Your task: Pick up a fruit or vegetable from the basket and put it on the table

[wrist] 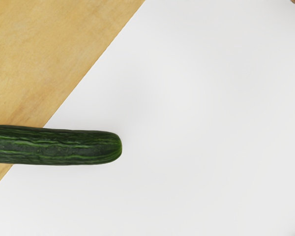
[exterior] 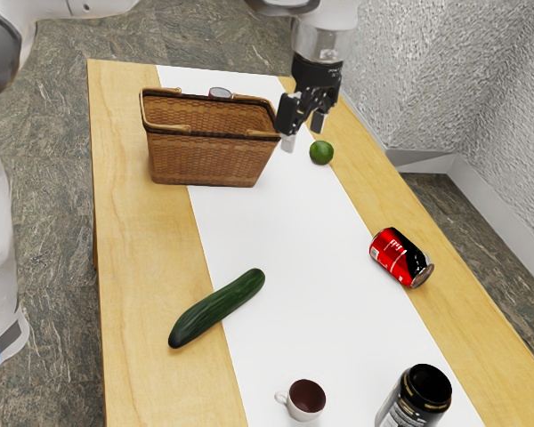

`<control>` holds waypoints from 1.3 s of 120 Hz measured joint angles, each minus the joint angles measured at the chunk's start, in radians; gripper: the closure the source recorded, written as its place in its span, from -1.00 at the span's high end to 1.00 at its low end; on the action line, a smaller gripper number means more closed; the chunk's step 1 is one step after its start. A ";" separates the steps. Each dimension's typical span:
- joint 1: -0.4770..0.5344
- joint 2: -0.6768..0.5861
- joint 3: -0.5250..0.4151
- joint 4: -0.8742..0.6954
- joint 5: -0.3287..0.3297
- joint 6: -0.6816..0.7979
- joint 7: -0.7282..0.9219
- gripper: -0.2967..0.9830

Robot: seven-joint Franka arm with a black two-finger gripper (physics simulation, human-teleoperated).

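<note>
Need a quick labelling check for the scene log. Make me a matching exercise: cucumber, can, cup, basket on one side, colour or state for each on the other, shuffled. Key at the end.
Column 1
1. Cucumber
2. Can
3. Cup
4. Basket

Column 2
A. Small, upright, white outside and dark inside
B. Brown, woven
C. Red and black, tipped on its side
D. Long, dark green

Right pairs: 1-D, 2-C, 3-A, 4-B
</note>
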 joint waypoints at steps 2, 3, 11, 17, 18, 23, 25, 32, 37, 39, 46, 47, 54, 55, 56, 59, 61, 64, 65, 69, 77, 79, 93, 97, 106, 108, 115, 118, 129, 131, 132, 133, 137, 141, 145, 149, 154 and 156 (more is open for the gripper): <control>-0.001 0.000 0.000 0.000 0.000 -0.001 -0.003 0.54; -0.001 -0.001 0.000 0.000 -0.001 -0.002 -0.004 0.54; 0.000 -0.002 0.000 0.000 0.000 -0.008 -0.014 0.54; 0.001 -0.010 -0.001 0.000 0.002 -0.014 -0.021 0.54; 0.001 -0.012 -0.001 0.000 0.002 -0.016 -0.023 0.54; 0.000 -0.019 0.000 0.000 0.004 -0.024 -0.027 0.54; 0.000 -0.023 -0.001 0.001 0.005 -0.028 -0.029 0.54; -0.027 -0.049 -0.003 0.001 0.009 -0.042 -0.029 0.54; -0.038 -0.064 0.001 0.002 0.011 -0.051 -0.003 0.54; -0.039 -0.067 0.003 0.002 0.011 -0.054 0.013 0.54; -0.038 -0.077 0.017 0.001 0.013 -0.063 0.083 0.54; -0.038 -0.078 0.018 0.001 0.013 -0.064 0.093 0.54; -0.038 -0.087 0.025 0.001 0.037 -0.078 0.166 0.54; -0.038 -0.088 0.028 0.001 0.042 -0.081 0.177 0.54; -0.041 -0.088 0.033 0.001 0.047 -0.084 0.188 0.54; -0.042 -0.089 0.054 0.001 0.064 -0.093 0.229 0.54; -0.043 -0.089 0.073 0.001 0.074 -0.098 0.258 0.54; -0.044 -0.089 0.113 0.001 0.086 -0.106 0.306 0.54; -0.045 -0.089 0.131 0.001 0.089 -0.108 0.323 0.54; -0.037 -0.089 0.188 0.002 0.102 -0.116 0.390 0.54; -0.031 -0.090 0.263 0.002 0.119 -0.129 0.527 0.54; -0.030 -0.091 0.274 0.002 0.123 -0.132 0.561 0.54; -0.036 -0.100 0.363 0.000 0.137 -0.162 0.786 0.54; -0.037 -0.106 0.401 -0.006 0.139 -0.168 0.849 0.54; -0.027 -0.147 0.474 -0.055 0.142 -0.178 0.984 0.54; -0.020 -0.165 0.482 -0.073 0.142 -0.180 1.012 0.54; 0.019 -0.221 0.496 -0.133 0.143 -0.185 1.104 0.54; 0.041 -0.237 0.498 -0.150 0.143 -0.187 1.141 0.54; 0.108 -0.260 0.501 -0.179 0.142 -0.192 1.263 0.54; 0.122 -0.262 0.501 -0.181 0.142 -0.192 1.283 0.54; 0.128 -0.262 0.501 -0.181 0.142 -0.193 1.293 0.54; 0.134 -0.262 0.501 -0.182 0.142 -0.193 1.303 0.54; 0.160 -0.262 0.501 -0.183 0.142 -0.194 1.341 0.54; 0.185 -0.257 0.500 -0.183 0.142 -0.195 1.377 0.54; 0.204 -0.246 0.500 -0.182 0.142 -0.195 1.408 0.54; 0.215 -0.233 0.497 -0.183 0.141 -0.195 1.423 0.54; 0.221 -0.222 0.484 -0.182 0.141 -0.194 1.420 0.54; 0.223 -0.219 0.481 -0.180 0.139 -0.194 1.416 0.54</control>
